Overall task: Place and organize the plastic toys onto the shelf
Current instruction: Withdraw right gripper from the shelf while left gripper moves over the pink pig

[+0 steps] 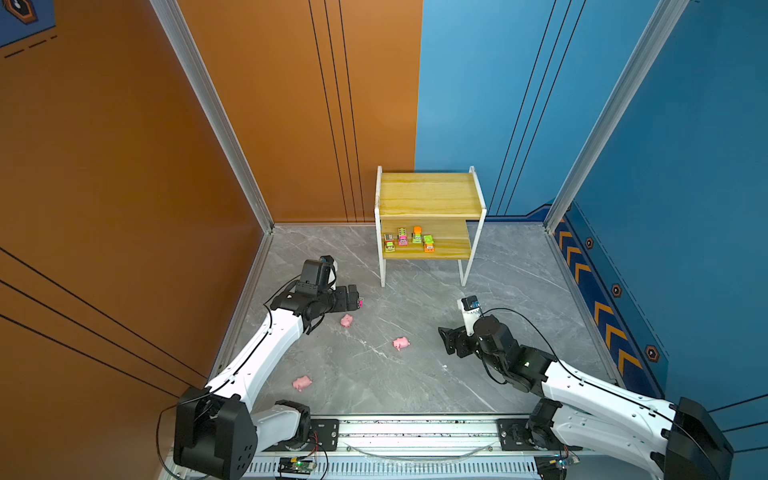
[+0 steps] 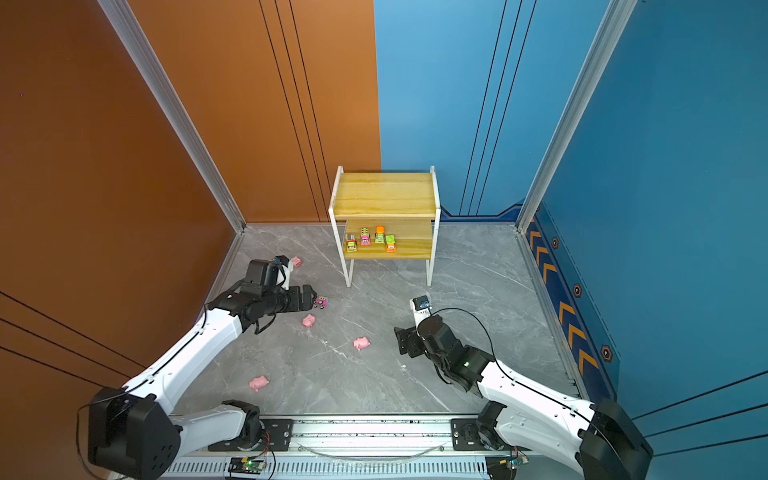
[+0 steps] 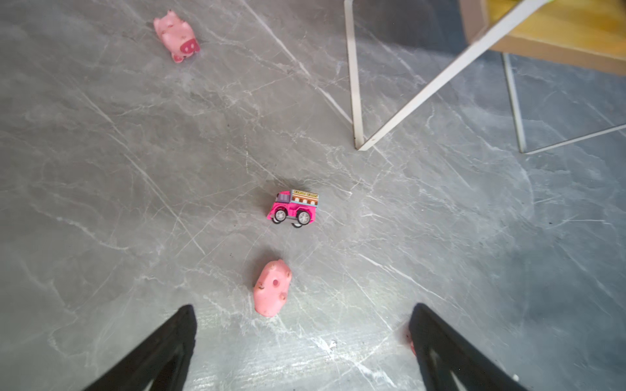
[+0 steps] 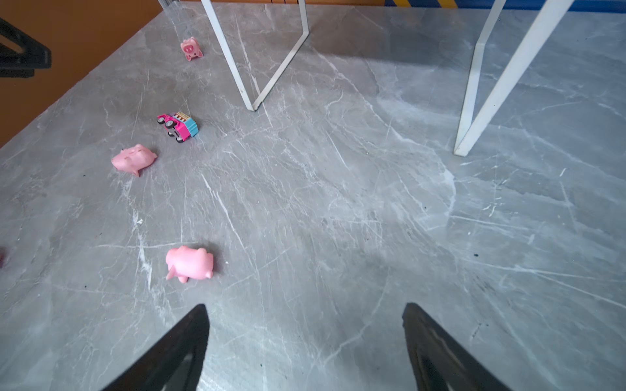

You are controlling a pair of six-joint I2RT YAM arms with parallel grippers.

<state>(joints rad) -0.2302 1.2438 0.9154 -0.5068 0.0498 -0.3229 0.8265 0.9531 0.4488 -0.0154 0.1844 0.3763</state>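
Counting: shelf (image 1: 430, 249) trucks 4 | floor truck (image 3: 295, 207) 1 | pigs apparently 4 | both claws apart, empty

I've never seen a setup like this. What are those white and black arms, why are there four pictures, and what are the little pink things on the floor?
They are two robot arms, each ending in a two-fingered gripper. Two pictures look down from overhead on the whole scene; the other two come from cameras on each arm's wrist, looking past its black fingers.

The left gripper and right gripper are both open and hold nothing.

At the back stands the shelf, with four toy trucks on its lower board. On the grey table lie four pink pigs: one near the left gripper, one in the middle, one nearer the front, and one behind the left arm. A pink truck lies tipped on its side.
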